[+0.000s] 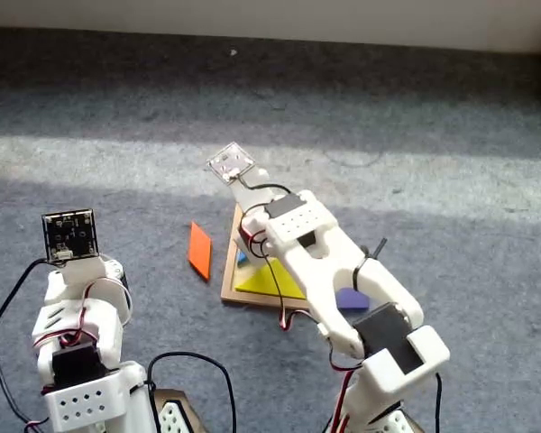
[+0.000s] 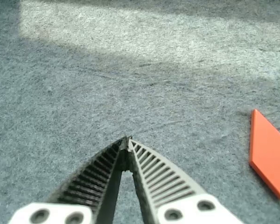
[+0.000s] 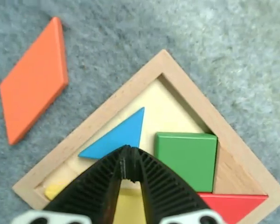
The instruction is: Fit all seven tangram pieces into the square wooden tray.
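Observation:
The square wooden tray (image 3: pixel 122 92) lies on grey carpet and holds a blue triangle (image 3: pixel 116 137), a green square (image 3: pixel 186 154), a red triangle (image 3: pixel 231 203) and a yellow piece (image 3: pixel 126 205). My right gripper (image 3: pixel 129 154) is shut and empty, its tips just above the blue triangle's near edge. In the high view the right arm covers much of the tray (image 1: pixel 230 275), where the yellow piece (image 1: pixel 270 280) shows, and a purple piece (image 1: pixel 352 299) lies on the carpet right of the tray. An orange parallelogram (image 1: pixel 199 250) lies on the carpet left of the tray. My left gripper (image 2: pixel 126 141) is shut over bare carpet, the orange parallelogram (image 2: pixel 269 153) off to its side.
Grey carpet surrounds the tray, with a sunlit band (image 1: pixel 388 171) across the far side. The left arm's base and cables (image 1: pixel 81 361) sit at the near left. A pale wall edge (image 1: pixel 343 18) runs along the back.

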